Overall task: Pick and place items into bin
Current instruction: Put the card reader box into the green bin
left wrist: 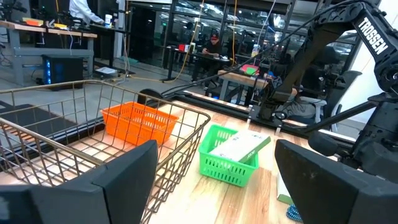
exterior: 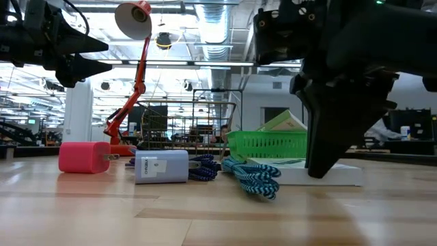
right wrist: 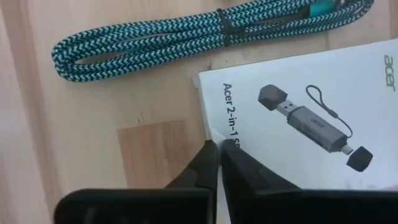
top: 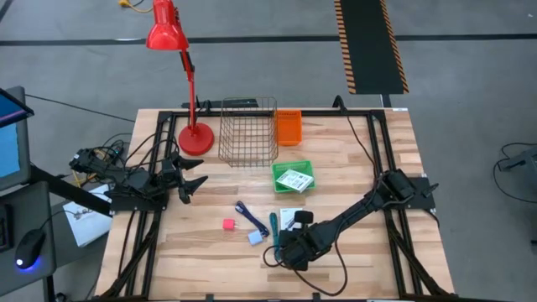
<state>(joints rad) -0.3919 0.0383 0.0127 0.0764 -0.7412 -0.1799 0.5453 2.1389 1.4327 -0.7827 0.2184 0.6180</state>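
A: Nearest first. Right gripper (right wrist: pixel 217 155) is down at the front of the table (top: pixel 369 268), fingers pressed together at the edge of the white packet (right wrist: pixel 311 118) printed with a card reader. The tips meet on the packet's corner; nothing shows between them, so I judge this a pinch that has caught nothing, or at most the edge.

B: Why there?

A: The packet lies flat on the wood, so an edge is the only place to get hold of it. The teal braided cable (right wrist: pixel 186 34) lies coiled just beside it, apart from the fingers.

B: Other items?

A: Pale-blue cube (exterior: pixel 161 166) and pink cube (exterior: pixel 83 156) sit loose on the table, left of the cable in the low view; a dark blue cord (top: pixel 246 213) lies behind and to the right of them from above. A second packet (top: pixel 294 179) leans in the green basket (top: pixel 278 170), farther back.

B: The bin?

A: Probably the wire basket (top: pixel 248 130) at the rear, beside an orange basket (top: pixel 289 127) and the red lamp (top: pixel 180 75). Left gripper (top: pixel 195 183) waits at the left side, fingers apart, facing it.

B: Unclear?

A: The right arm hides the packet's near half from above, and whether the wire basket holds anything I cannot tell.
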